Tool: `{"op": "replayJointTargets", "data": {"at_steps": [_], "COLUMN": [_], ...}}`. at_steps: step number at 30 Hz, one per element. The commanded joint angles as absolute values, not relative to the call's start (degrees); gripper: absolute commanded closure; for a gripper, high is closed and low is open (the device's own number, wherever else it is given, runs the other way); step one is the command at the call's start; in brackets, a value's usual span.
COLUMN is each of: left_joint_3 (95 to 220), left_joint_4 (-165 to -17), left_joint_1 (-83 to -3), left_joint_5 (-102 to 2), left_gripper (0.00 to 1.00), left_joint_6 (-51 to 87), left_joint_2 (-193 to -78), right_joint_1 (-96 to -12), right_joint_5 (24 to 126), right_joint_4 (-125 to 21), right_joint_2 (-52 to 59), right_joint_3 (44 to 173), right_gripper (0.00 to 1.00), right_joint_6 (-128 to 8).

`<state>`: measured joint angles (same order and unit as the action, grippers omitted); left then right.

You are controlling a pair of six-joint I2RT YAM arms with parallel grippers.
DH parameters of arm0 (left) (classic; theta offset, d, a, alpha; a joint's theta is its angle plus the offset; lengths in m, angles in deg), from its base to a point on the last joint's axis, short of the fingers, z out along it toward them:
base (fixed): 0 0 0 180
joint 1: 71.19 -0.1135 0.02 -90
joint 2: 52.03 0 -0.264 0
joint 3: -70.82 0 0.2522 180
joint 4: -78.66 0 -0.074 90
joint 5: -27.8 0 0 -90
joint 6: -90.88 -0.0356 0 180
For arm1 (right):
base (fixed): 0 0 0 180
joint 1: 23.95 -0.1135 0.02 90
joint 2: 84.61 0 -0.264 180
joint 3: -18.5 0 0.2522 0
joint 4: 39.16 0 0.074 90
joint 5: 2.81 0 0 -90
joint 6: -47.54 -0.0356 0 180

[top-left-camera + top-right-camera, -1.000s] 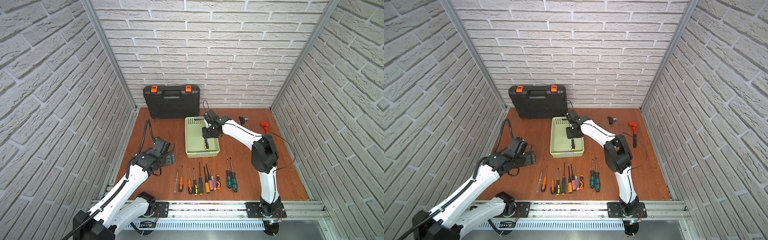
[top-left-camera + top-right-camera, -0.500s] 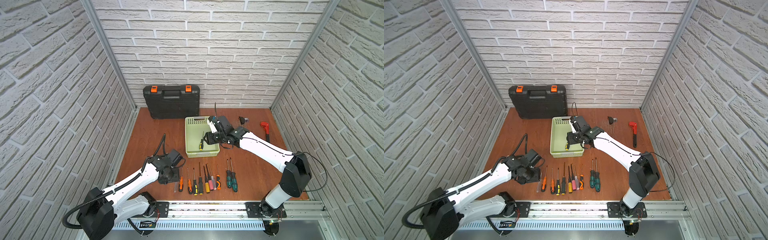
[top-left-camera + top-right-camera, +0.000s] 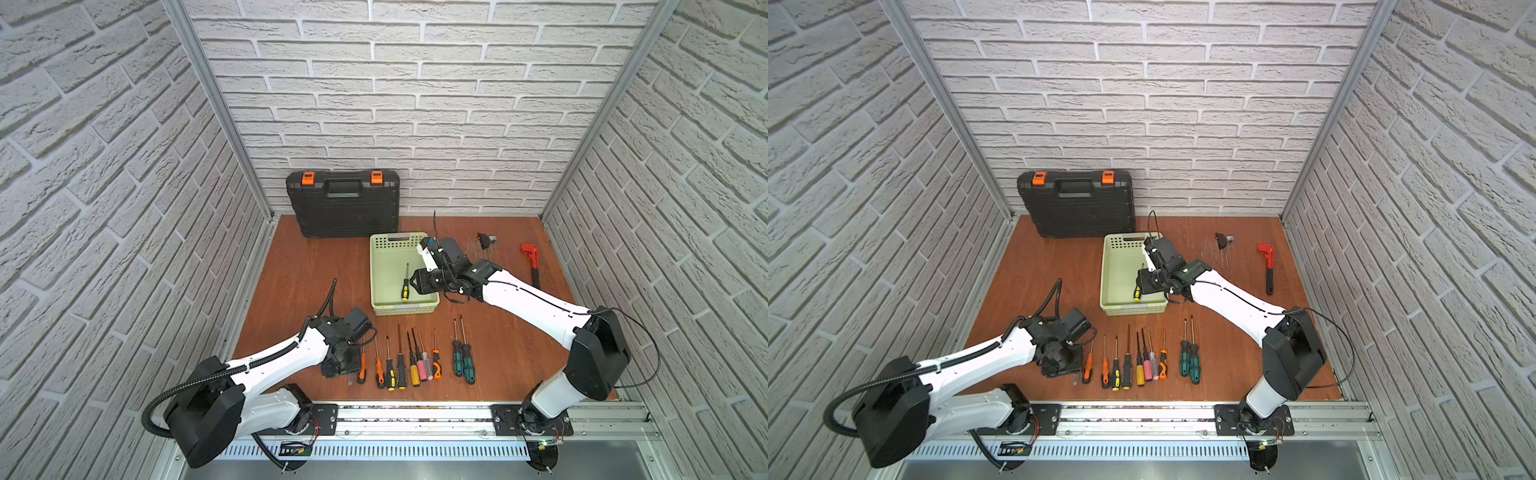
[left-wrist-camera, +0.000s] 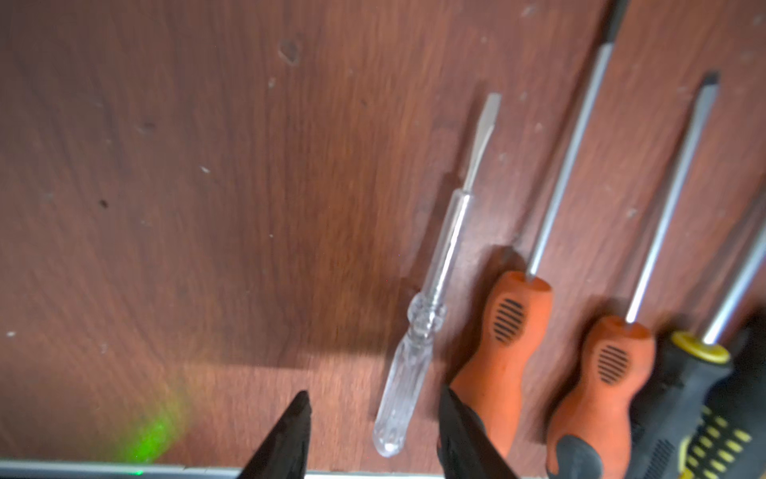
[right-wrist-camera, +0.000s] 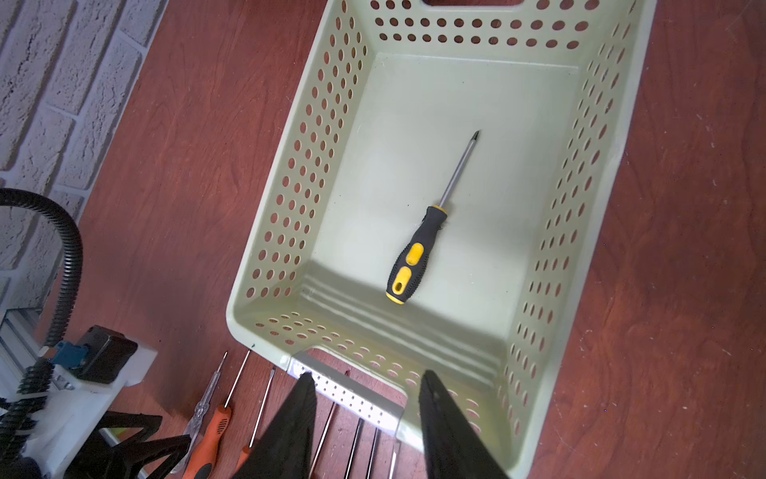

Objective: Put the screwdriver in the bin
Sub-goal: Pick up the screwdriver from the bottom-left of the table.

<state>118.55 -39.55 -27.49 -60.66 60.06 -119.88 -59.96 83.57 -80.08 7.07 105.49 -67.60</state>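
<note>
A black-and-yellow screwdriver (image 3: 405, 286) (image 3: 1136, 292) (image 5: 410, 257) lies flat on the floor of the pale green bin (image 3: 405, 308) (image 3: 1133, 308) (image 5: 315, 145). My right gripper (image 5: 368, 374) (image 3: 414, 282) hovers over the bin's near right end, open and empty. My left gripper (image 4: 375, 396) (image 3: 338, 368) points down at the left end of the screwdriver row. It is open, and its fingers stand on either side of a clear-handled screwdriver (image 4: 404, 381) lying on the table, with a gap on both sides.
A row of several screwdrivers (image 3: 399, 361) lies in front of the bin; an orange-handled one (image 4: 505, 331) is right beside the clear one. A black toolcase (image 3: 343, 203) leans on the back wall. A red pipe wrench (image 3: 532, 262) and a small black part (image 3: 484, 240) lie at the back right.
My left arm swung from the left side to the row's left end and came down over the clear screwdriver, its jaws narrowing. My right gripper drew back towards the bin's near end.
</note>
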Motion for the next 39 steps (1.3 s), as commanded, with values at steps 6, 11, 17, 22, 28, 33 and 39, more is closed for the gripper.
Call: {"op": "replayJointTargets", "data": {"at_steps": [6,11,17,22,28,33,39], "left_joint_3": [116.79,116.07,115.16,116.74,128.11,142.79,161.59], "left_joint_4": [-44.18,-45.65,-45.82,-41.03,-29.07,-28.48,-31.17], "left_joint_1": [-27.24,-27.15,-27.11,-27.24,-30.51,-36.36,-38.04], "left_joint_5": [-61.2,-60.68,-60.65,-62.64,-65.44,-63.29,-61.11], "left_gripper": [0.65,0.73,0.89,1.0,1.0,1.0,1.0], "left_joint_6": [59.9,60.28,60.97,62.26,58.8,50.6,40.19], "left_joint_2": [-123.39,-125.39,-125.11,-120.5,-112.76,-116.02,-132.9], "right_joint_1": [-60.1,-60.14,-60.13,-60.11,-60.07,-59.98,-59.94], "right_joint_5": [83.08,83.14,83.23,82.9,83.72,85.0,86.39], "right_joint_4": [-77.71,-77.71,-77.53,-77.44,-78.27,-80.78,-84.62], "right_joint_2": [6.0,5.83,5.73,5.38,3.58,1.52,-2.91], "right_joint_3": [104.77,104.81,104.79,104.68,104.68,104.94,103.74], "right_gripper": [0.57,0.58,0.58,0.58,0.58,0.58,0.58], "right_joint_6": [-68.88,-68.98,-68.74,-68.96,-67.99,-66.51,-65.4]}}
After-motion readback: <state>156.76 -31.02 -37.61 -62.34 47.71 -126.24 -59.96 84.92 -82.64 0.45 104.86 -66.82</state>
